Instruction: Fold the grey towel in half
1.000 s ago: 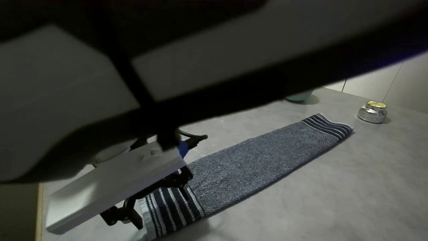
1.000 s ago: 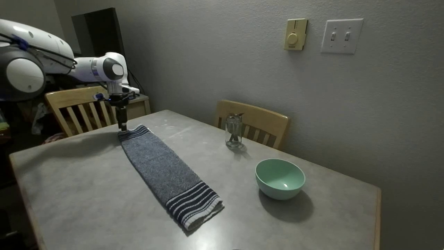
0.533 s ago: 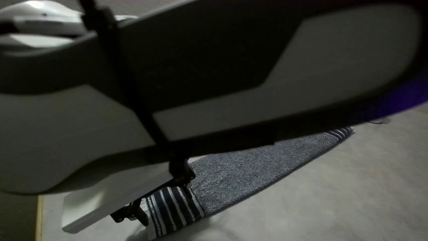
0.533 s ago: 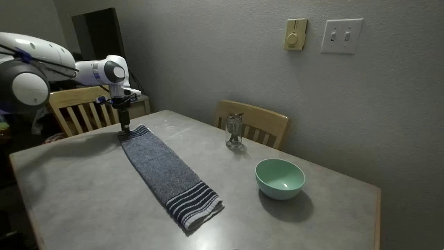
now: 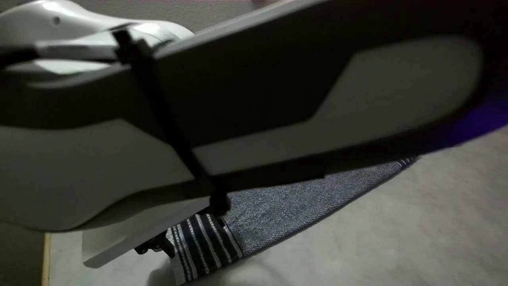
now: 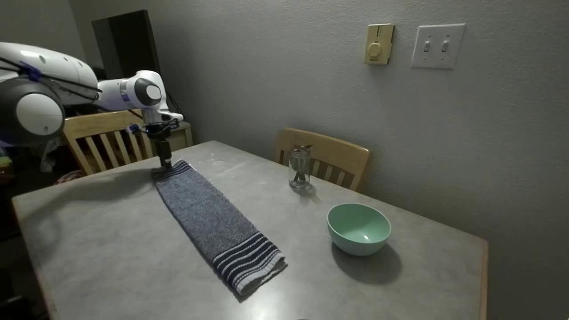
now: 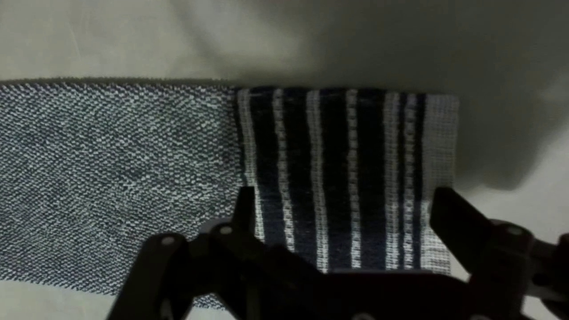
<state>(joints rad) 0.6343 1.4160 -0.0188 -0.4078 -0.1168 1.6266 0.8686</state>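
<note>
The gripper, fingers wide apart, is just at the far striped end of the grey towel! That towel lies across the table from far left toward the near side, green bowl to its right, glass jar farther back.

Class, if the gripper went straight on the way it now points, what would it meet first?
Pointing down, the open gripper would likely meet the grey towel first, at its striped end; whether any gap separates them is unclear.
</note>
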